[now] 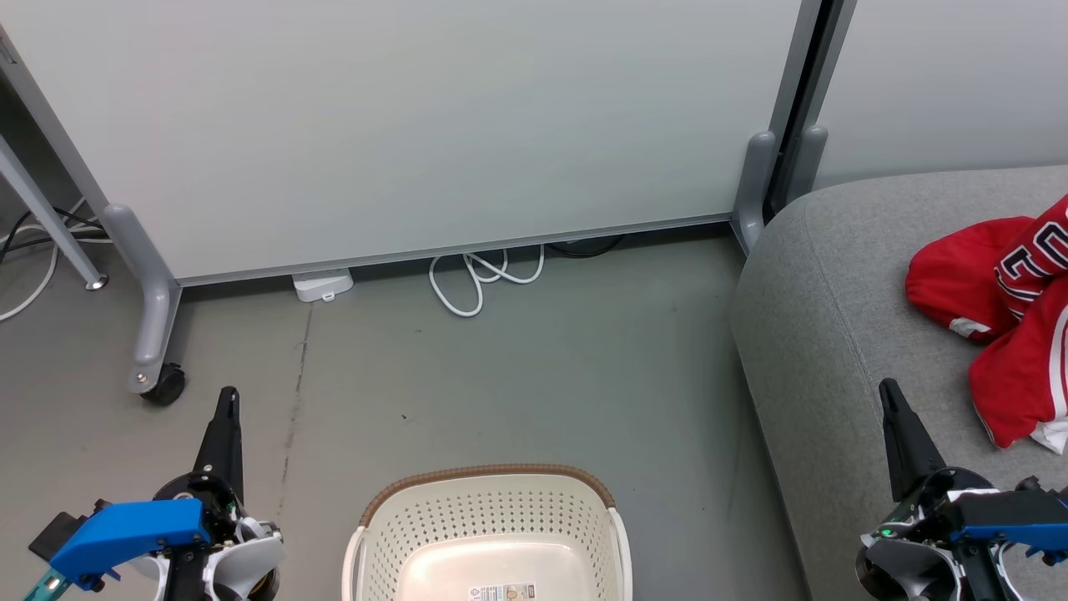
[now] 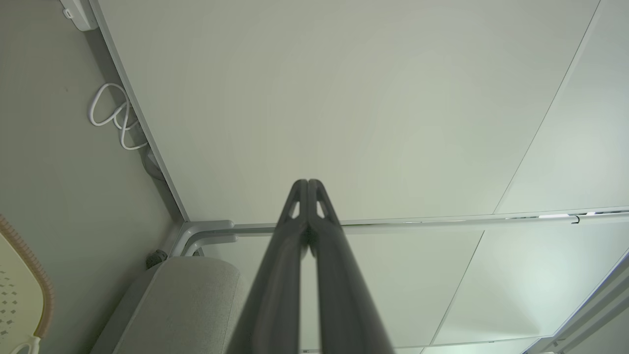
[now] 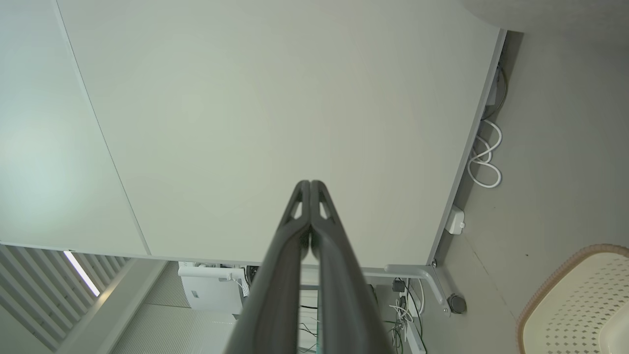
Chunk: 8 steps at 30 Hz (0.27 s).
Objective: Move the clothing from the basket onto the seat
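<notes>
Both arms are held low, fingers pointing forward: the left gripper [image 1: 226, 409] over the grey floor [image 1: 501, 376], the right gripper [image 1: 891, 401] over the large grey fabric sofa [image 1: 818, 334]. Both are clenched on nothing. The crumpled bright red jerseys [image 1: 1001, 334] lie on the sofa, in from its rounded left edge (long axis front-to-back). The cream-white perforated plastic basket [image 1: 492, 477] stands between the grippers.

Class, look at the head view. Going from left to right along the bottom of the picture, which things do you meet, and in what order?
left gripper → basket → right gripper. The sofa and the red jerseys overlap the right gripper's span, so they are left out.
</notes>
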{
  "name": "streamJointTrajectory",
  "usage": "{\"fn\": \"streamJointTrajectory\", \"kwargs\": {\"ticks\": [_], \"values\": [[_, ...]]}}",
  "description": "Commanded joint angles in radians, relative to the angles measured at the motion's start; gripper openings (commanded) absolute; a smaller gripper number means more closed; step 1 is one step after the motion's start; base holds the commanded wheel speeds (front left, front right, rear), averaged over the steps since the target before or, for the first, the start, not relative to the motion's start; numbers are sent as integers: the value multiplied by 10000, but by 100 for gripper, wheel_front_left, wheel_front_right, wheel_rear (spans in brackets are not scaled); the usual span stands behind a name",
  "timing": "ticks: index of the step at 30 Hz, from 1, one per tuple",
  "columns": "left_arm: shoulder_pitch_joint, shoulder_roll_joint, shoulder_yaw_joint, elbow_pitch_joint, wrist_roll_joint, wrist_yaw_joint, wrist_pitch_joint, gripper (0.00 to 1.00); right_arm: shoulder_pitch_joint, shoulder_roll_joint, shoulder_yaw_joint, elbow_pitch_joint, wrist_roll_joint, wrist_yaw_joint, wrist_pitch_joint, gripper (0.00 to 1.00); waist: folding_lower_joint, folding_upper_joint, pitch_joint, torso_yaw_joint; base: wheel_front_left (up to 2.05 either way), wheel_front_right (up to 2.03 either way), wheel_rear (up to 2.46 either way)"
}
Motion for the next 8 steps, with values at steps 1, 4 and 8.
{"fn": "streamJointTrajectory", "kwargs": {"ticks": [1,4,8], "values": [[-94,-17,13,-43,24,-18,38,0,-116,-60,5,19,27,11,24,0,0,0,0,1,0,0,0],[-94,-19,17,-43,29,-18,39,0,-116,-60,6,19,27,11,24,0,0,0,0,1,0,0,0],[-95,-22,21,-43,33,-18,38,0,-116,-60,6,19,27,11,24,0,0,0,0,1,0,0,0]]}}
